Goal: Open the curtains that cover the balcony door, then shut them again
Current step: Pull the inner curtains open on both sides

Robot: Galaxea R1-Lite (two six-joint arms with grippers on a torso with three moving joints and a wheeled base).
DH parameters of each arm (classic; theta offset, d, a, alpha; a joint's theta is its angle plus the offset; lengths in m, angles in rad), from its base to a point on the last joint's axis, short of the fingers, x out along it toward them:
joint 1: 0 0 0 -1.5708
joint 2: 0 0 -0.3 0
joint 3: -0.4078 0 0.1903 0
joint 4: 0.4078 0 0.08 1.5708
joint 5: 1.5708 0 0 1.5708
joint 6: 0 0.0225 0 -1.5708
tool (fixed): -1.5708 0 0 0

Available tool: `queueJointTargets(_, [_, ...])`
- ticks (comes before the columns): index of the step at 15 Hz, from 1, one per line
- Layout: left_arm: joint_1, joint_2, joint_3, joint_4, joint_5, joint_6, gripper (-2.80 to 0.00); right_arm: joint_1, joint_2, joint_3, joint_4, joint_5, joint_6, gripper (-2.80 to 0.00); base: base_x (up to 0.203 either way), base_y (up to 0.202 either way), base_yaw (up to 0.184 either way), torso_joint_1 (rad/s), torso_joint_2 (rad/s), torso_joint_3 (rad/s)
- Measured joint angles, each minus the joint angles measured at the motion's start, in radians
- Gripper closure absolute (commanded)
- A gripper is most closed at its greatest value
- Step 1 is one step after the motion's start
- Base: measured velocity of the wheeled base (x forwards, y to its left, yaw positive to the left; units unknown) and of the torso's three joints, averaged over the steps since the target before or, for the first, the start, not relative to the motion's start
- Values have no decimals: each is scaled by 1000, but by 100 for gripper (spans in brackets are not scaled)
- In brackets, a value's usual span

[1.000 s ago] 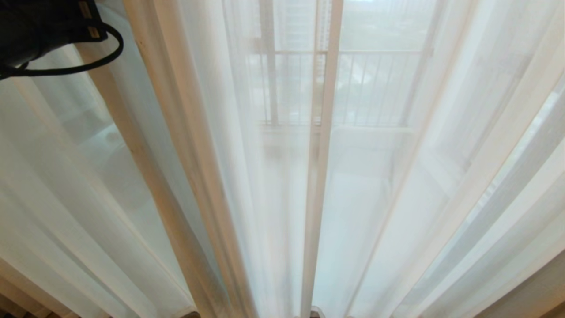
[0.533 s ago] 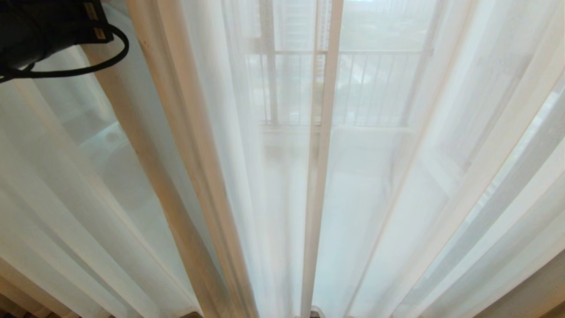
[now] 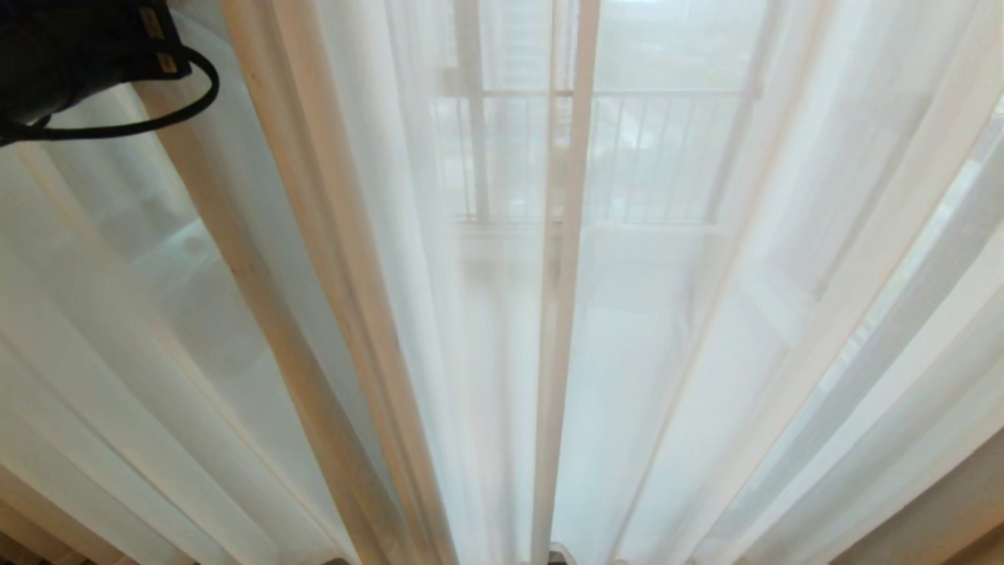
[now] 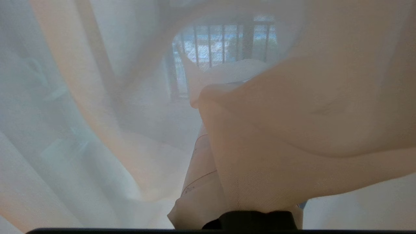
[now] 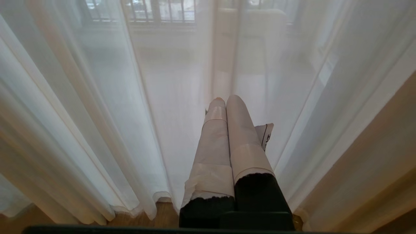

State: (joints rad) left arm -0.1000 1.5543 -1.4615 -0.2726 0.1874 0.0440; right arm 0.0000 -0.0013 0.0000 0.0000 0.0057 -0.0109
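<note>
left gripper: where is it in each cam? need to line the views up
Head: only the left arm's black body shows, top-left corner; the fingertips are out of frame.
Left wrist: left gripper at centre, wrapped in curtain fabric.
Right wrist: not in it; only the right gripper, shut, empty.
Shared landmark: balcony railing behind the sheer.
</note>
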Motion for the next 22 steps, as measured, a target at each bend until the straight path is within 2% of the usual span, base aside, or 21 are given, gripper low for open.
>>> queueJointTargets(22, [7,7,0,0,-4,11,0,0,0,0,0,0,1,0,0,181,2,3,3,2])
